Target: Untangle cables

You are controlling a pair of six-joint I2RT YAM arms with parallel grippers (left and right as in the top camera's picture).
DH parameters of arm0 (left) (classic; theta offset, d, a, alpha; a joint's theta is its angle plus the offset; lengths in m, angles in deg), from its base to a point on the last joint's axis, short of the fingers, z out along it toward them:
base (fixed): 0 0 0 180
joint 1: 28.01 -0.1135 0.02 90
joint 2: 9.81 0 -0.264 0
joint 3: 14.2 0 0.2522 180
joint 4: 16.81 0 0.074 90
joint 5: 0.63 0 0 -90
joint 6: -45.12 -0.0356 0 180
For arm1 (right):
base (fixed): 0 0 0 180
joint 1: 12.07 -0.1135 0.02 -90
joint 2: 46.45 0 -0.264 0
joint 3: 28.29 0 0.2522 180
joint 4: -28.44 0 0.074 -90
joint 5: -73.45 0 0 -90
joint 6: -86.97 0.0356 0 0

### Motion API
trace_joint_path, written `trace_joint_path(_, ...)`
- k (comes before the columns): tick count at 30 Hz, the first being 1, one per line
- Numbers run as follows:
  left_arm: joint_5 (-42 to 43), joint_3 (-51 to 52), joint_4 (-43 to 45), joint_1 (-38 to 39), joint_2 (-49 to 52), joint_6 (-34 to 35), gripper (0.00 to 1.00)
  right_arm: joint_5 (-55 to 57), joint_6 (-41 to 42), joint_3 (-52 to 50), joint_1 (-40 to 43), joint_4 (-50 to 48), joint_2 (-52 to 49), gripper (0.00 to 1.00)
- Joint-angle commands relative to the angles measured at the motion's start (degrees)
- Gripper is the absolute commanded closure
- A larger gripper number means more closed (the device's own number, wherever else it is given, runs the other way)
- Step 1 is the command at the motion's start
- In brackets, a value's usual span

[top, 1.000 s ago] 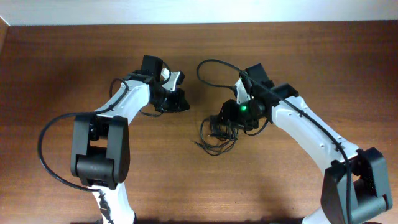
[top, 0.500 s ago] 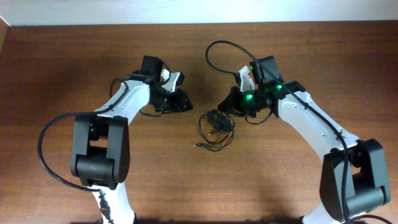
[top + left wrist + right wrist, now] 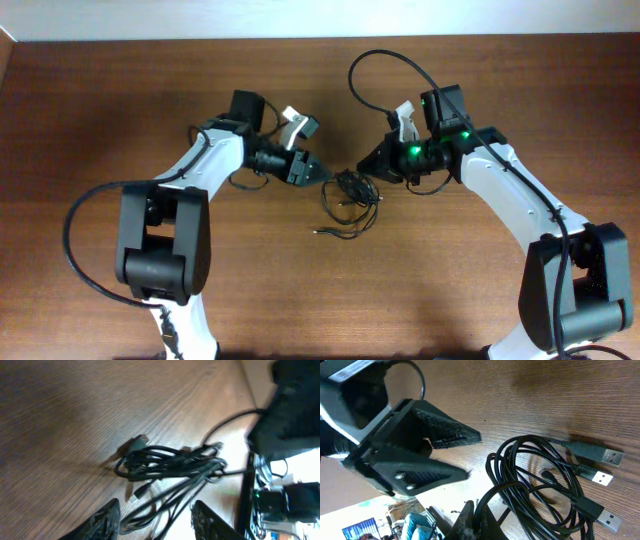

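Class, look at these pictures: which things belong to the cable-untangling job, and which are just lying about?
Part of the job:
- cables, a loose black tangle with silvery plugs
- left gripper, open beside the tangle
- right gripper, shut on a strand

Just there:
- thick arm cables, looping from the robot arms
- table, bare wood

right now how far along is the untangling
Done: nothing yet, the cables lie as one looped bundle on the table. In hand: the right hand looks shut on a strand at the bundle's edge; the left hand is open, facing it from the other side. Left: pulling every cord free and laying them apart.
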Motion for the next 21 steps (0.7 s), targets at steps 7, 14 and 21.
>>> trace_joint_path(7,-13.51,-0.68,5.92,5.73,0.39,12.81,0.41,-3.13,-1.29,-0.28,-2.58,0.79,-0.15,0.96)
trace_joint_path(14,-16.59,-0.68,5.60,5.75,0.70,13.53,0.63,-1.46,-3.02,-0.28,-2.51,0.81,-0.15,0.96)
trace_joint_path(21,-21.70,-1.20,1.31,2.56,-0.79,19.45,1.00,-13.77,-11.58,-0.28,-3.41,-0.09,-0.15,0.96)
